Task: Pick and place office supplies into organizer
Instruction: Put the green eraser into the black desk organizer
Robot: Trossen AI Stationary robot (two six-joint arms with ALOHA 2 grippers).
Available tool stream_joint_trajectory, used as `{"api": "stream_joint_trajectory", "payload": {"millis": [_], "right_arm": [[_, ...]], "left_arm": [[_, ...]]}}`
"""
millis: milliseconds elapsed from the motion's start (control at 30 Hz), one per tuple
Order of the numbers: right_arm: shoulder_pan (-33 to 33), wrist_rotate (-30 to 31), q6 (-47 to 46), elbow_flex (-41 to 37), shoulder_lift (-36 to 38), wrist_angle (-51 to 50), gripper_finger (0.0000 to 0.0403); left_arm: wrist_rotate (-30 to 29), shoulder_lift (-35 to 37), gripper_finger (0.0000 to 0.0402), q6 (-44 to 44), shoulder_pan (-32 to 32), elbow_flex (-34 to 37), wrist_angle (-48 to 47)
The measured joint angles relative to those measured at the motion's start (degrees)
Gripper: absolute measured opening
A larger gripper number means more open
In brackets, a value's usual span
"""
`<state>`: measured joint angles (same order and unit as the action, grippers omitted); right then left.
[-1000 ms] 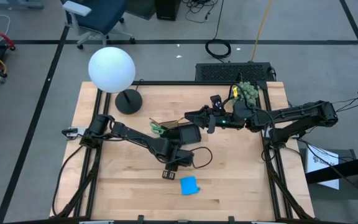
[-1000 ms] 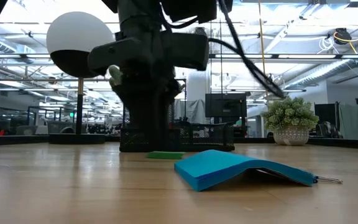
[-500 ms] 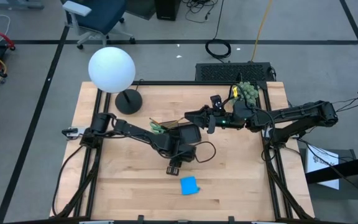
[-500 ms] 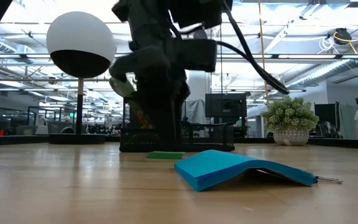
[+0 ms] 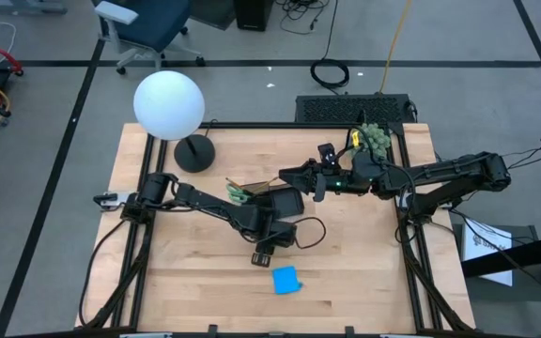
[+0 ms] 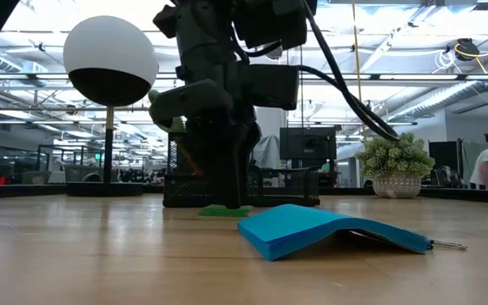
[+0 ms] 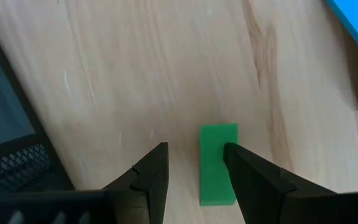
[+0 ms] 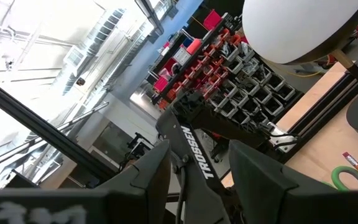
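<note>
Since half a second ago, the left gripper (image 5: 263,257) has edged slightly toward the lower centre of the high view, and in the low view its dark body now stands lower, right over the tiny flat green rectangular piece (image 7: 218,163) on the pale wooden table (image 5: 177,282). In the left wrist view the two dark fingers (image 7: 150,175) are spread apart, holding nothing; the green piece lies flat on the wood in the gap between them, close against one finger and clear of the other. The bright blue square note pad (image 5: 285,279) lies just below and right of that gripper in the high view, near the bottom centre of the table, apart from the green piece; in the low view it fills the lower centre with one edge lifted. The low black rectangular mesh organizer (image 5: 285,201) sits at mid-table, just above the left gripper, with green-handled scissors (image 5: 240,194) and orange and tan pencils (image 5: 252,183) poking out of its left end. The right gripper (image 5: 285,175) hangs at upper centre of the high view, above the organizer's top edge; its fingers are parted with nothing between them. At upper left stands a white globe lamp (image 5: 168,104) on a round black base (image 5: 193,153), and a fuzzy green plant ball (image 5: 375,138) sits at upper right.
</note>
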<state>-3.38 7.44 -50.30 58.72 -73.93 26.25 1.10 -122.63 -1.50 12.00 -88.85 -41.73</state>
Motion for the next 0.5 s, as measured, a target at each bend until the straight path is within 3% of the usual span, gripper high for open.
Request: {"api": "stream_joint_trajectory", "payload": {"millis": [333, 500], "right_arm": [[0.0, 0.1, 0.0, 0.0, 0.0, 0.0, 0.0151], [0.0, 0.0, 0.0, 0.0, 0.0, 0.0, 0.0151]], "left_arm": [[3.9, 2.3, 0.0159, 0.8, -0.2, 0.3, -1.5], [2.3, 2.0, 0.0159, 0.9, 1.1, 0.3, -1.2]]}}
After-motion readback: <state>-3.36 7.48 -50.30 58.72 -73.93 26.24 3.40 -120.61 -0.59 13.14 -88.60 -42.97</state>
